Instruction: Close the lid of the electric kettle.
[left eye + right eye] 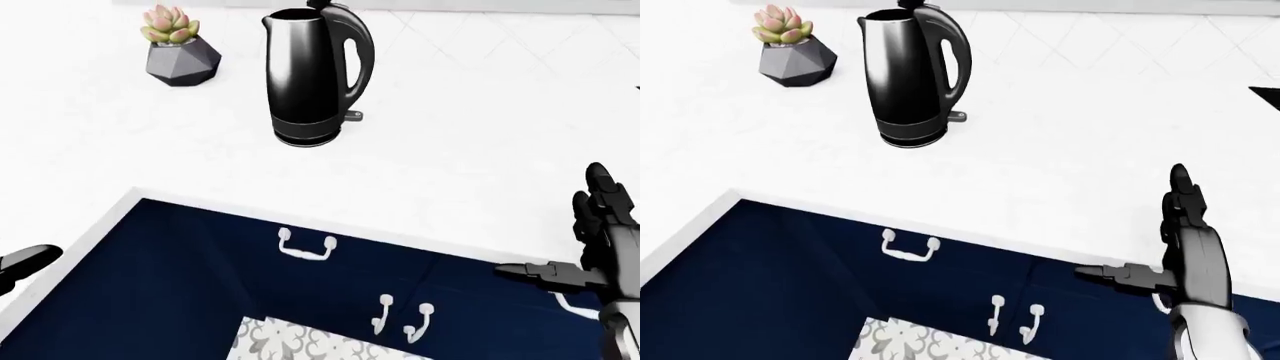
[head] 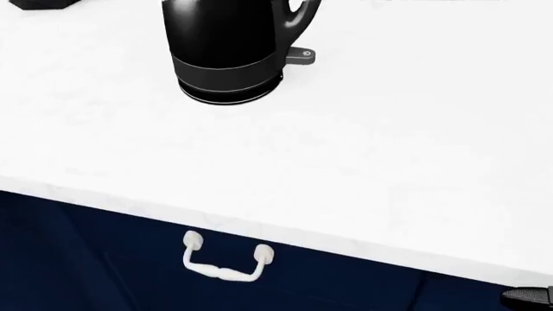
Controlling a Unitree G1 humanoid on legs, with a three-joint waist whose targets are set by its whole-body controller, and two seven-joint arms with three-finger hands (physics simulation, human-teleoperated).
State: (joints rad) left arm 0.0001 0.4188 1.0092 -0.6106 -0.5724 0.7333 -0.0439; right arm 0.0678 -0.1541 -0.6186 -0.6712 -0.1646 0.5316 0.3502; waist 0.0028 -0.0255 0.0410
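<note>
The black electric kettle [image 1: 313,79] stands upright on the white table [image 1: 460,142] in the upper middle of the left-eye view, handle to the right, its lid tipped up at the top edge of the frame. A succulent in a grey faceted pot [image 1: 180,46] sits well apart at upper left. Below the table edge, dark blue cabinet fronts carry a white drawer handle [image 2: 226,262]. The right hand [image 1: 1185,240] hovers at lower right, fingers spread, holding nothing. Only a dark tip of the left hand [image 1: 25,262] shows at the left edge; I cannot tell how its fingers stand.
</note>
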